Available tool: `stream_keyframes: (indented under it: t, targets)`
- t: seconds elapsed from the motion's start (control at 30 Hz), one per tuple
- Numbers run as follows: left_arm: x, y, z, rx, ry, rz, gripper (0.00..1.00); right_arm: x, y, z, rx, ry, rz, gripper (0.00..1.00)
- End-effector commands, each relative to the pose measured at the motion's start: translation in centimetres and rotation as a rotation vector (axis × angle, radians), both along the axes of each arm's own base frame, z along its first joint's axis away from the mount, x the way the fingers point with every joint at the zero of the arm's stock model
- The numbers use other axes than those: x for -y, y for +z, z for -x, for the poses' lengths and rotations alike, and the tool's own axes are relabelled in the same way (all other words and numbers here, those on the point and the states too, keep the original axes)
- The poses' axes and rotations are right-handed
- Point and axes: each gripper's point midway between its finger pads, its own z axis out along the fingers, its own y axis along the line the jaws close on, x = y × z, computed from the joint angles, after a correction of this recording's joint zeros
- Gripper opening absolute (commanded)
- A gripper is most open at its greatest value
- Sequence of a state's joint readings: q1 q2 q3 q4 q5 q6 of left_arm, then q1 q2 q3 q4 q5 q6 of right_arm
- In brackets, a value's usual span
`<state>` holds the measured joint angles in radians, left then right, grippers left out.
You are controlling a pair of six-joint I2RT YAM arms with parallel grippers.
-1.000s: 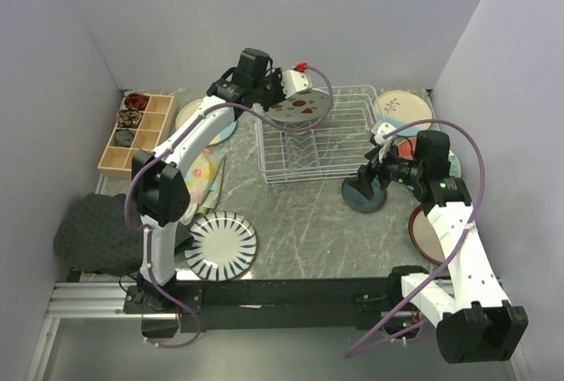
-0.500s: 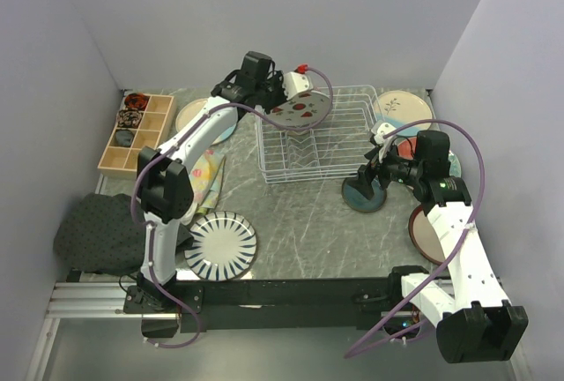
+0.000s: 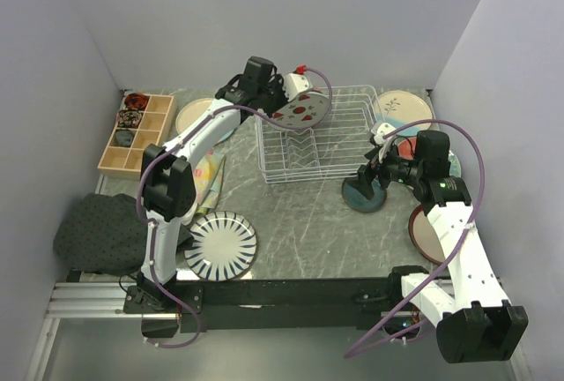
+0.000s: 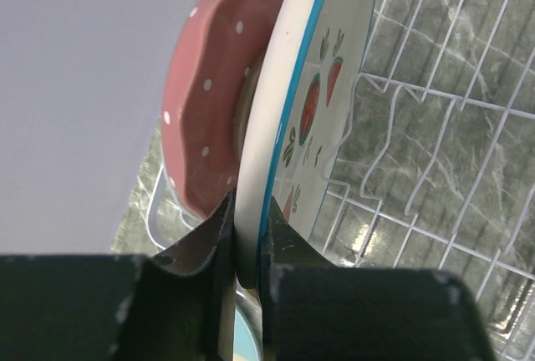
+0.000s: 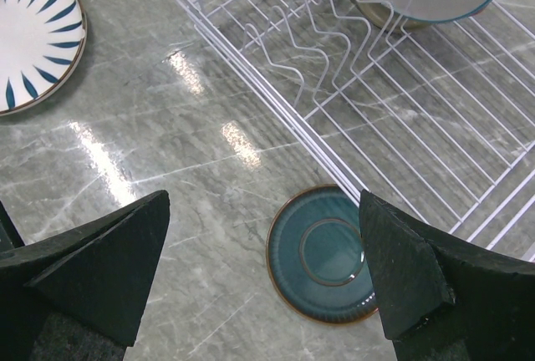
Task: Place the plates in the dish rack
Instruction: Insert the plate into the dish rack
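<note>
Here, the left jaws are clamped on the rim of the watermelon-print plate (image 4: 322, 85), held on edge over the dish rack (image 3: 307, 175), beside a pink dotted plate (image 4: 209, 110). The right jaws gape wide, empty, above a dark teal plate (image 5: 322, 254) on the surface.

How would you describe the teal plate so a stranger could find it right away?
Find the white rack at the back of the table. Off its near right corner a small plate lies flat, under the right gripper. It alone is dark teal with a brown rim.
</note>
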<state>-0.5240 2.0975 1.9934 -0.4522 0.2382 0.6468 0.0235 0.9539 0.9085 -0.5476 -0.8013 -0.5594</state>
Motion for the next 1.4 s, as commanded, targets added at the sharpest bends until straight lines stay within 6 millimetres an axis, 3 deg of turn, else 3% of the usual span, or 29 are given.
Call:
stream_keyframes:
  t: [0.0,0.3,0.63,0.73,1.0,1.07,1.13,1.17,1.23,1.27,1.3,1.33,1.37]
  targets:
    - [1.1,5.0,-1.7,0.134,0.014,0.126,0.14,0.0,0.5,-0.1,0.02,0.006,0.008,1.0]
    - [1.1,4.9,-1.6,0.122,0.017,0.139,0.22,0.0,0.5,-0.2,0.024,0.005,0.01,1.0]
    - [1.3,6.8,-1.1,0.135,0.01,0.178,0.3,0.0,0.5,-0.1,0.029,0.004,0.013,1.0]
    - [1.4,8.4,-0.7,0.148,0.005,0.206,0.33,0.1,0.5,-0.2,0.029,0.001,0.015,1.0]
    - [1.5,14.9,2.4,0.18,-0.052,0.344,0.59,0.2,0.4,-0.2,0.031,-0.001,0.022,1.0]
    - [1.4,15.3,3.2,0.167,-0.057,0.365,0.64,0.3,0.4,-0.3,0.031,-0.005,0.027,1.0]
    - [1.1,17.1,4.3,0.188,-0.07,0.395,0.67,0.4,0.2,-0.3,0.025,-0.009,0.034,1.0]
    - [1.0,16.7,4.7,0.17,-0.067,0.403,0.71,0.4,0.1,-0.4,0.025,-0.008,0.039,1.0]
    - [0.4,18.6,6.0,0.192,-0.073,0.436,0.75,0.7,-0.3,-0.5,0.013,-0.015,0.053,1.0]
    - [0.3,18.0,6.5,0.168,-0.069,0.446,0.78,0.8,-0.6,-0.5,0.013,-0.01,0.07,1.0]
    - [-0.3,19.5,7.6,0.186,-0.072,0.47,0.8,0.9,-0.9,-0.7,-0.002,-0.011,0.081,1.0]
    - [-0.5,19.9,8.2,0.186,-0.072,0.486,0.87,1.2,-1.3,-0.7,-0.013,-0.019,0.097,1.0]
    - [-0.6,19.4,8.7,0.167,-0.069,0.509,0.99,1.3,-1.5,-0.7,-0.011,-0.015,0.112,1.0]
